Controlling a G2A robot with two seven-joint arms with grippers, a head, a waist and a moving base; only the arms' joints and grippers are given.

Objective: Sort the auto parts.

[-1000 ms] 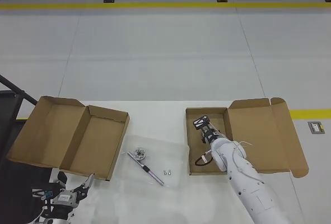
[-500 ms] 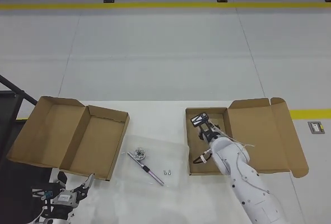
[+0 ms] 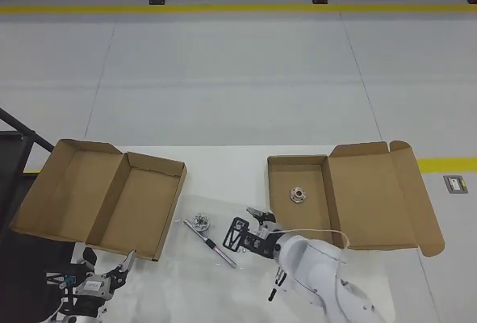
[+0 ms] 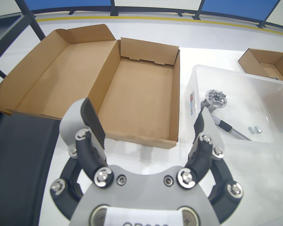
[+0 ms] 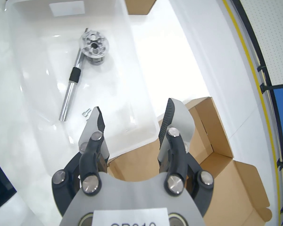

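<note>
A clear plastic bin (image 3: 222,211) in the middle of the table holds a round metal hub (image 3: 200,220), a chrome rod (image 3: 214,245) with a black sleeve, and two small bolts (image 3: 240,248). My right gripper (image 3: 246,228) hangs open over the bin's right end; in its wrist view the right gripper (image 5: 134,114) has nothing between its fingers, with the hub (image 5: 94,45), rod (image 5: 72,88) and a bolt (image 5: 86,113) ahead. A second metal hub (image 3: 298,194) lies in the right cardboard box (image 3: 280,226). My left gripper (image 4: 147,121) stands open and empty at the table's near left corner.
An open cardboard box (image 3: 133,214) with nothing in it lies left of the bin, its lid flap (image 3: 64,190) spread outward. The right box's lid (image 3: 375,198) lies open to the right. A dark frame (image 3: 12,129) stands beyond the table's left edge.
My right gripper has left the right cardboard box and swung left to the bin. A metal hub now lies in that box. The left arm has not moved.
</note>
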